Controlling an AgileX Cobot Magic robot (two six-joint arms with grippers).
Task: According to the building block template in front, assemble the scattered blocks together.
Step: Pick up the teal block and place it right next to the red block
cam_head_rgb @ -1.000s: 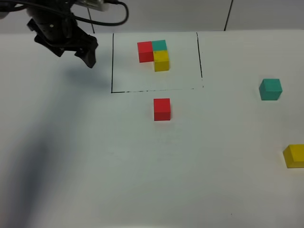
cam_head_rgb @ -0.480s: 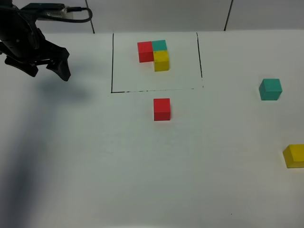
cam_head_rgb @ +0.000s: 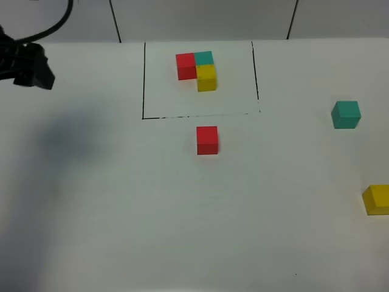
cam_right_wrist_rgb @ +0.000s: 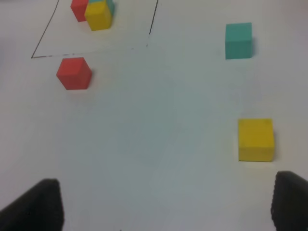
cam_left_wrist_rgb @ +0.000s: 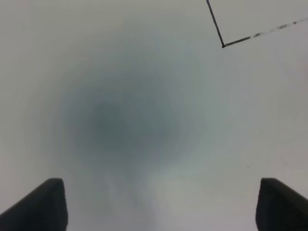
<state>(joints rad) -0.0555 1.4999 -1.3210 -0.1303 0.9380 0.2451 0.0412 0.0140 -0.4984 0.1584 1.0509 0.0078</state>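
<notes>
Table (cam_head_rgb: pixel 121 213): smooth, matt white surface. Red cube (cam_head_rgb: pixel 207 140), teal cube (cam_head_rgb: pixel 346 114), yellow cube (cam_head_rgb: pixel 377 199): plain matt faces of even colour; material not discernible. Template cluster (cam_head_rgb: pixel 197 70): same matt finish. Frame line (cam_head_rgb: pixel 144 79): thin black drawn stroke, patchy in places. Left gripper (cam_left_wrist_rgb: pixel 166 207) fingers (cam_left_wrist_rgb: pixel 45 207): matt black.
</notes>
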